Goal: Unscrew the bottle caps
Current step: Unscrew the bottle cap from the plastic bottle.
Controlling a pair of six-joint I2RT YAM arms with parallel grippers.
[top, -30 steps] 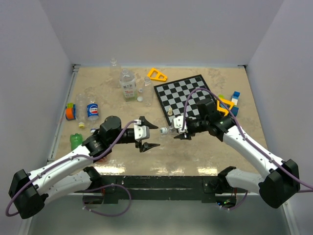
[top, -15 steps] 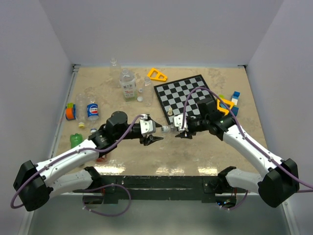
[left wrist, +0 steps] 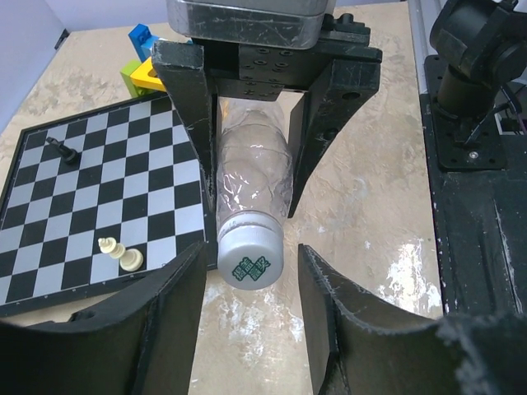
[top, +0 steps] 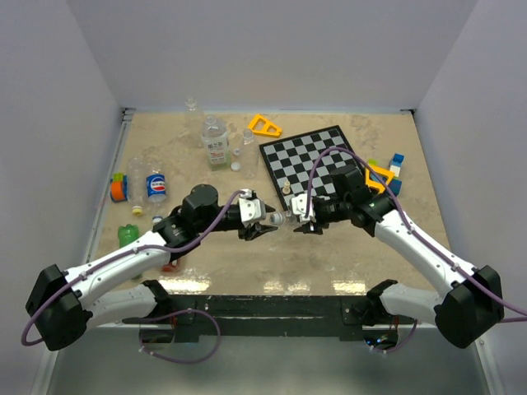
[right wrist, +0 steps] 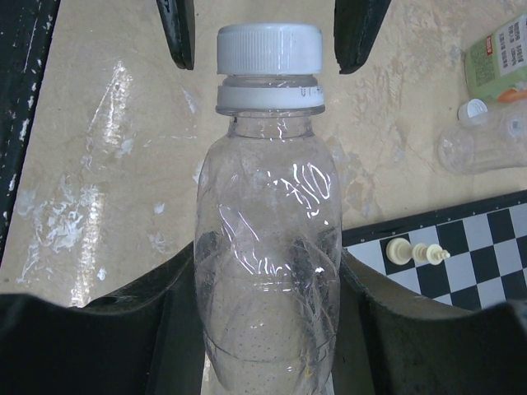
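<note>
Cap [left wrist: 249, 253] first: white screw top on a clear bottle [left wrist: 251, 164] held sideways, just off the chessboard [top: 313, 160] at its 7 o'clock in the top view. The right gripper [top: 303, 216] is clamped around the bottle body, with the cap end poking out at its 9 o'clock toward the left gripper [top: 262, 224]. That one isn't gripping anything yet; its fingers [right wrist: 177, 33] sit at 12 and 6 o'clock of the cap with a sliver of gap each side. My take: close squarely on the cap's side wall, not the collar ring below, line the wrist up with the neck, then twist while the right side holds firm without crushing the thin plastic.
</note>
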